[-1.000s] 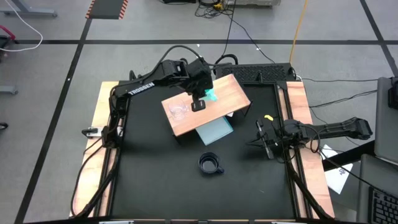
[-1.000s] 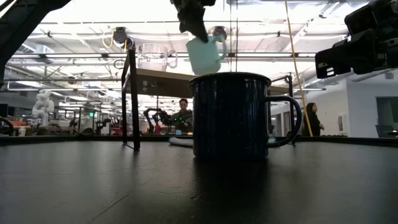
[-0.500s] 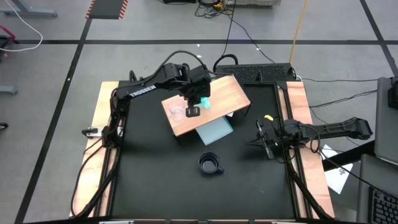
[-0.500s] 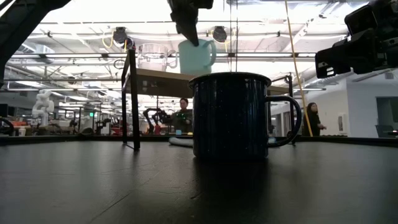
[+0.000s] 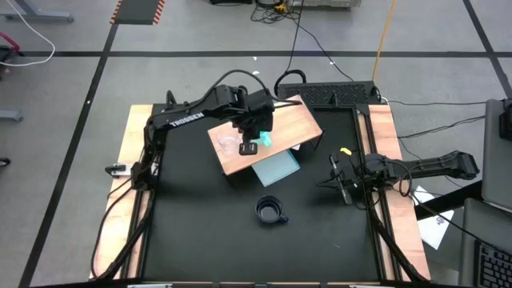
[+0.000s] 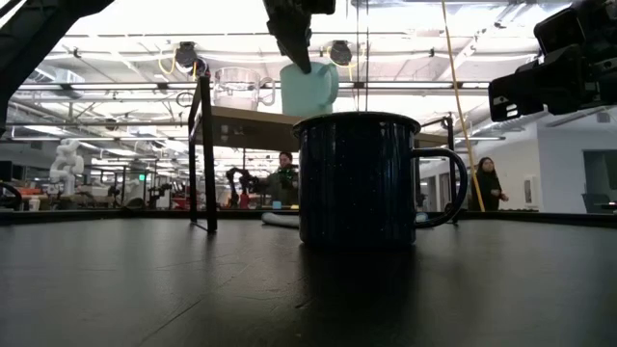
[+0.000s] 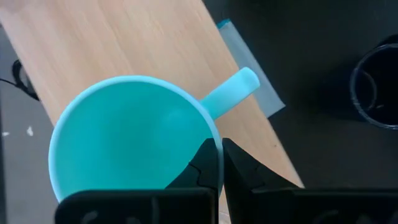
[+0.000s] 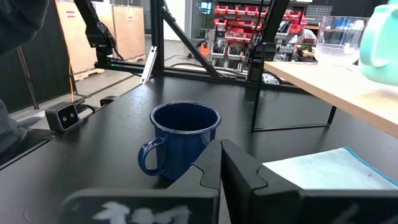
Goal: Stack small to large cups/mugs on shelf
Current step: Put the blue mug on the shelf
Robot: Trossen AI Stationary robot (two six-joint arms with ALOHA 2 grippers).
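Note:
My left gripper (image 5: 254, 134) is shut on the turquoise mug (image 5: 263, 140) over the wooden shelf (image 5: 292, 120). The mug stands upright in the low view (image 6: 308, 89), its base hidden behind the black mug (image 6: 359, 178). The clear glass cup (image 5: 227, 144) stands on the shelf just left of the turquoise mug. The black mug (image 5: 270, 211) stands on the table, in front of the shelf. My right gripper (image 5: 333, 181) is shut and empty, level above the table's right side, pointing at the black mug (image 8: 185, 137). My left gripper pinches the turquoise mug's rim (image 7: 217, 144) just beside the handle (image 7: 231, 93), one finger (image 7: 202, 165) inside the mug and one outside. The fingers come from above, pointing down. The mug is upright, mouth up; whether its base touches the shelf, I cannot tell.
A pale blue-grey sheet (image 5: 278, 168) lies on the table under the shelf's near edge. The shelf's dark frame legs (image 6: 204, 154) stand on the table. A small yellow object (image 5: 345, 150) lies near the right gripper. People show in the room beyond.
My left gripper has carried the turquoise mug over the shelf toward the table's left and near edges, closer to the glass cup. The mug, tilted a second ago, now hangs upright.

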